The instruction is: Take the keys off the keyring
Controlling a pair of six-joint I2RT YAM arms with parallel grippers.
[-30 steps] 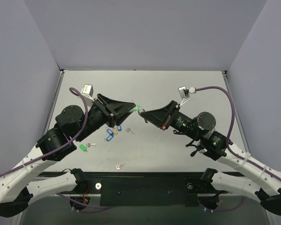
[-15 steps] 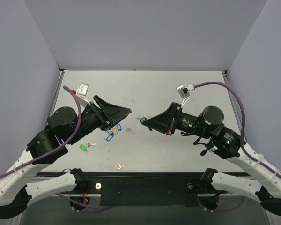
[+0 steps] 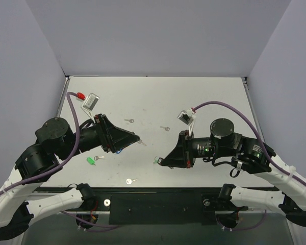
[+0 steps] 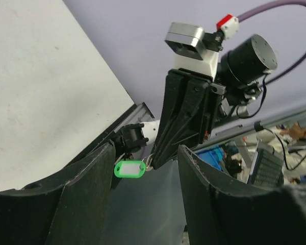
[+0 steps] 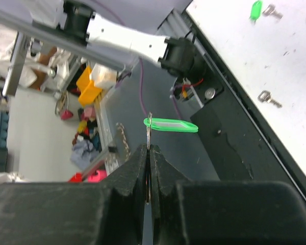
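Note:
The keyring, a light-green tag (image 5: 171, 125) on a thin metal ring, hangs in the air off the tip of my right gripper (image 5: 148, 148), which is shut on the ring's metal edge. Seen from above, that gripper (image 3: 160, 163) is high over the table's near middle with the tag (image 3: 155, 161) at its tip. Whether a key still hangs on the ring I cannot tell. My left gripper (image 3: 137, 138) is open, holds nothing and stands apart to the left. Its wrist view looks between its fingers (image 4: 86, 194) at the tag (image 4: 129, 169). Loose silver keys (image 3: 128, 121) lie on the table.
More keys lie at mid table (image 3: 164, 128) and near the front edge (image 3: 131, 180). A brighter green tag (image 3: 90, 161) with a key lies at the left front. Blue tags (image 3: 120, 148) show under the left gripper. Grey walls stand on three sides.
My left gripper opened and drew back to the left. The right arm swung toward the near edge, carrying the green tag. Two keys came into view where the grippers had been.

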